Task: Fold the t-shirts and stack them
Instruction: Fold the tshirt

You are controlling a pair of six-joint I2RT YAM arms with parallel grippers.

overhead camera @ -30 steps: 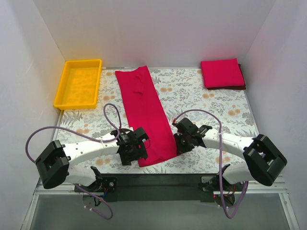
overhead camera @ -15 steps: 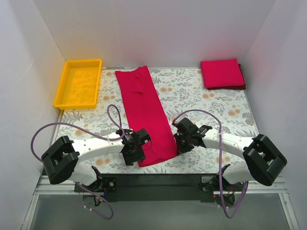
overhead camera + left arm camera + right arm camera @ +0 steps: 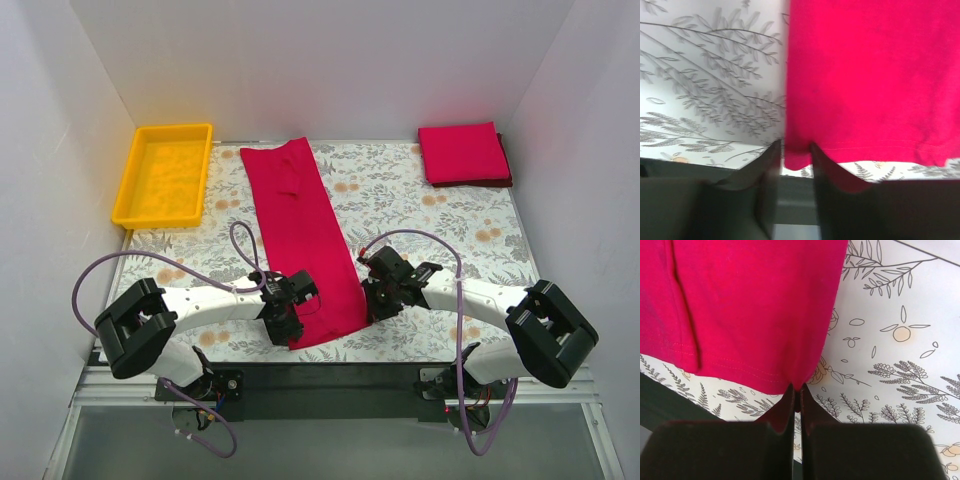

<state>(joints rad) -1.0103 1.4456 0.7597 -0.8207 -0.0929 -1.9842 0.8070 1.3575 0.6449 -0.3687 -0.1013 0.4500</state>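
A crimson t-shirt, folded lengthwise into a long strip, lies on the floral table from the far edge to the near edge. My left gripper is at its near-left corner. In the left wrist view the gripper is narrowly open, with the corner of the t-shirt between the fingers. My right gripper is at the near-right corner. In the right wrist view it is shut on the hem corner of the t-shirt. Folded red t-shirts lie stacked at the far right.
A yellow plastic tray stands at the far left corner. White walls close the table on three sides. The dark near edge of the table runs just on the near side of both grippers.
My left gripper has come down and is closing on the shirt's near-left corner. The right gripper has stayed shut on the near-right corner. The shirt has not shifted.
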